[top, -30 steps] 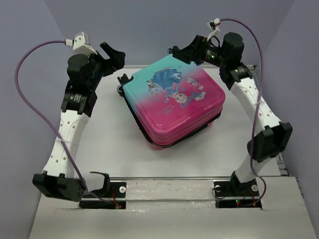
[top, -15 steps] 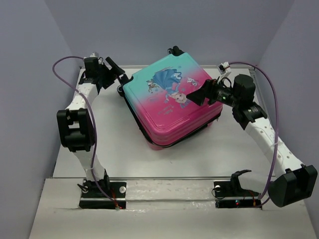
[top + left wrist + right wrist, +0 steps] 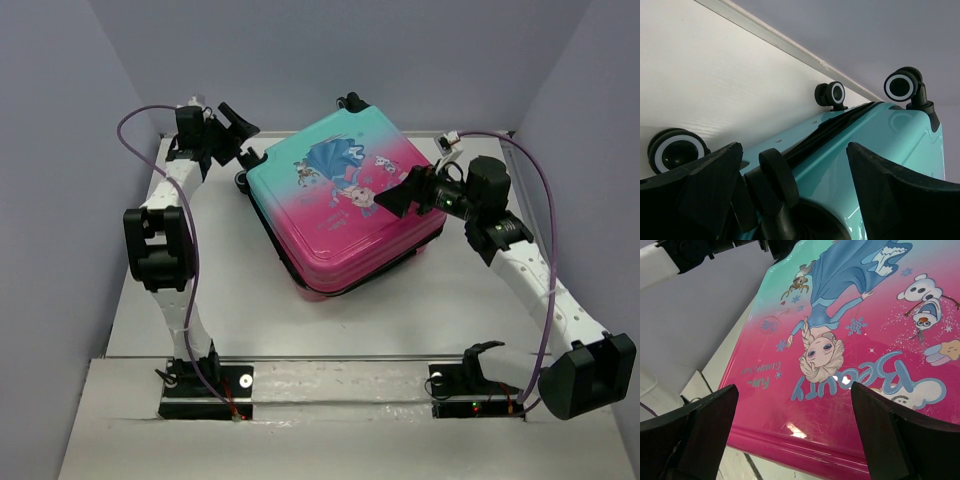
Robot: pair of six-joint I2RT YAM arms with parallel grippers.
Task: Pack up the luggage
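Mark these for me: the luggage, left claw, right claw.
luggage [image 3: 345, 215]: top external view, middle of the printed lid.
left claw [image 3: 794, 150]: left wrist view, midway between its open fingertips, over the teal wheel end.
right claw [image 3: 794, 389]: right wrist view, midway between its open fingertips, over the pink lid.

Two slim robot arms with matte black, wedge-shaped jaws. Behind the jaws, the left arm [image 3: 185, 310] and right arm [image 3: 530, 272] are white shell links joined by chunky black housings. A purple cable [image 3: 121, 128] runs from behind the left jaws to the black left base plate [image 3: 205, 385]. A second purple cable [image 3: 552, 240] follows the right arm to the right base plate [image 3: 475, 388], which has tiny red and green lights.
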